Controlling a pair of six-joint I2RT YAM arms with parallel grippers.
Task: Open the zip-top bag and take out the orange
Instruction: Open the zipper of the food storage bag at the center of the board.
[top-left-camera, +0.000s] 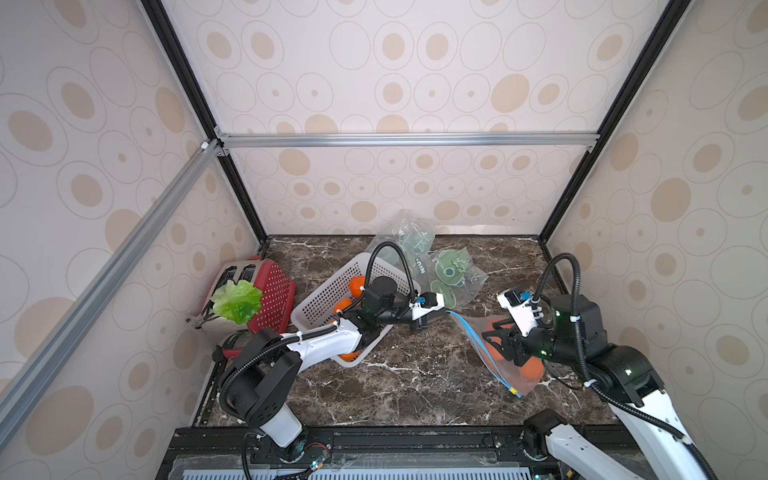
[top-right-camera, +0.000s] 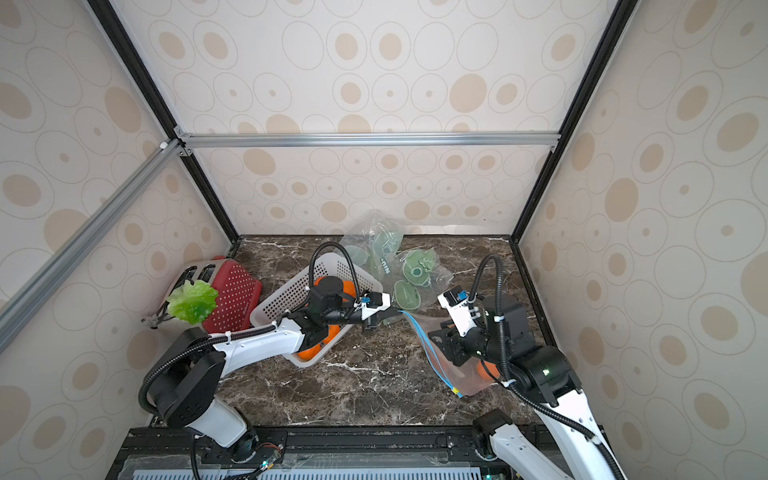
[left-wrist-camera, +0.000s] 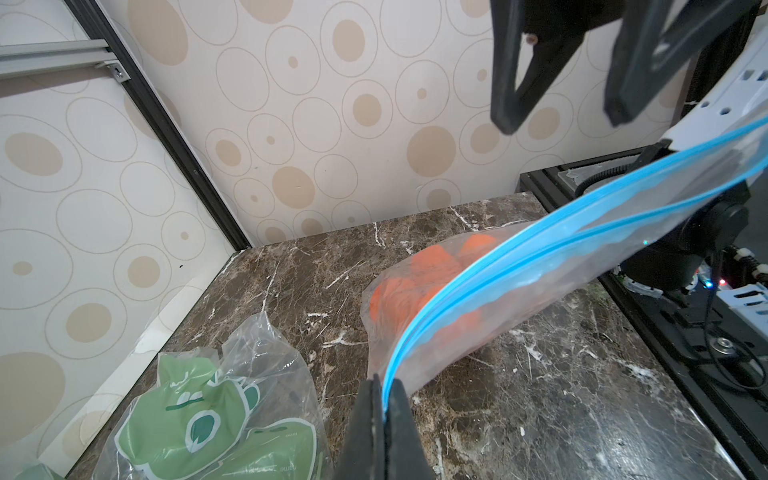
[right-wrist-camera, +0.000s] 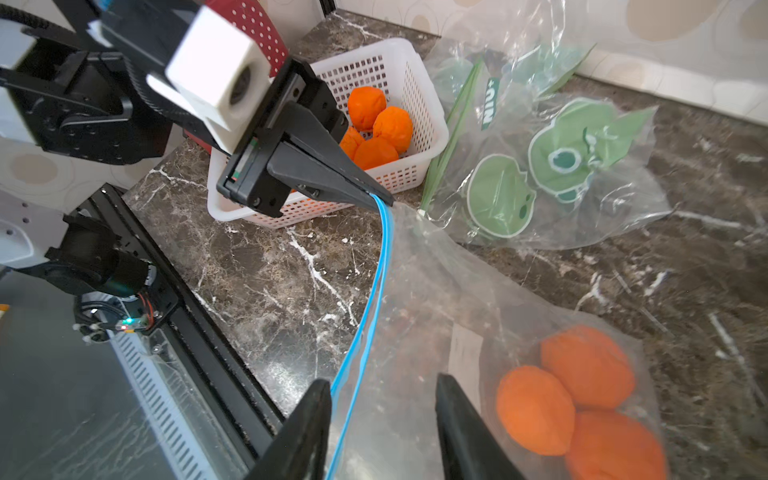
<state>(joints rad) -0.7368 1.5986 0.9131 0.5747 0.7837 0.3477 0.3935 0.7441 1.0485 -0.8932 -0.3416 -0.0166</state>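
My left arm (top-left-camera: 328, 338), the one by the white basket (top-left-camera: 328, 291), wears white shells over black joints, with a ribbed black cable (top-left-camera: 395, 249) looping above it, cinched by white zip ties (top-left-camera: 574, 319). My right arm (top-left-camera: 648, 432), well apart from the basket, matches, green lights (top-left-camera: 544, 353) glowing on its joints. My fingers (right-wrist-camera: 328, 174) are black tapering wedges beside a white camera block (right-wrist-camera: 216, 83).

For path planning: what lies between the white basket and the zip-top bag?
The left gripper, shut on the zip-top bag corner; seen in both top views.
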